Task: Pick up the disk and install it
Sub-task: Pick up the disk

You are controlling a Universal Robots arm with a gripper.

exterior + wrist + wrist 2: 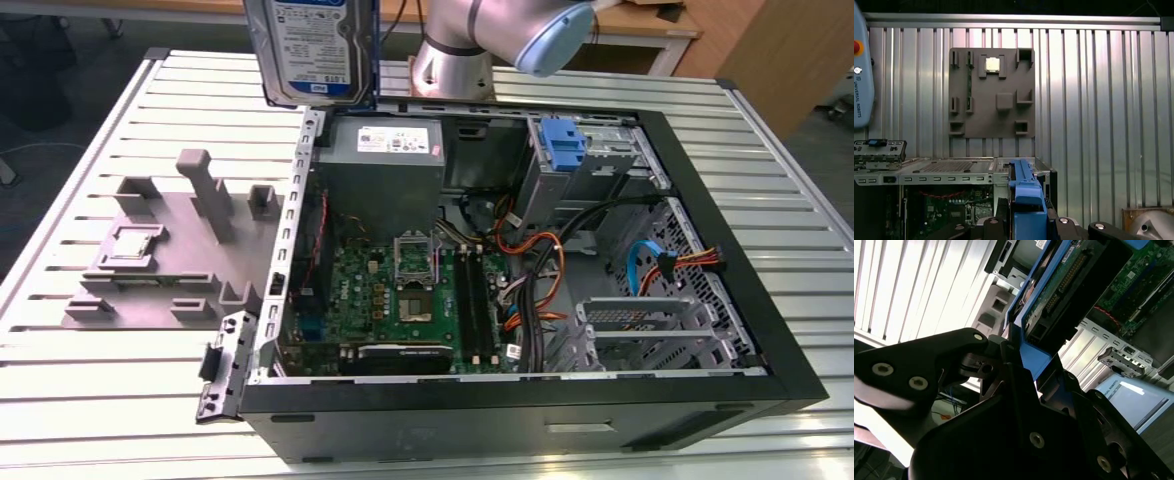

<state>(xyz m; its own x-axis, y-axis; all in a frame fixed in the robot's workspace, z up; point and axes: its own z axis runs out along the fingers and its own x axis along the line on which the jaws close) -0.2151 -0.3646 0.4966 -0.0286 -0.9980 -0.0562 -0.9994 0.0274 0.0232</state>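
**Disk held aloft over the case, not yet installed**

The gripper was clamped on the blue side rail of the disk. The disk hung in the air over the power supply, at the computer case's far corner on the exterior view's left, well above the table. It stood on edge with its long axis near upright, its free end pointing down and its label facing the exterior camera. I judged the pick done. Seating the disk would call for lining its rails up with the drive cage at the case's near corner on the exterior view's right.
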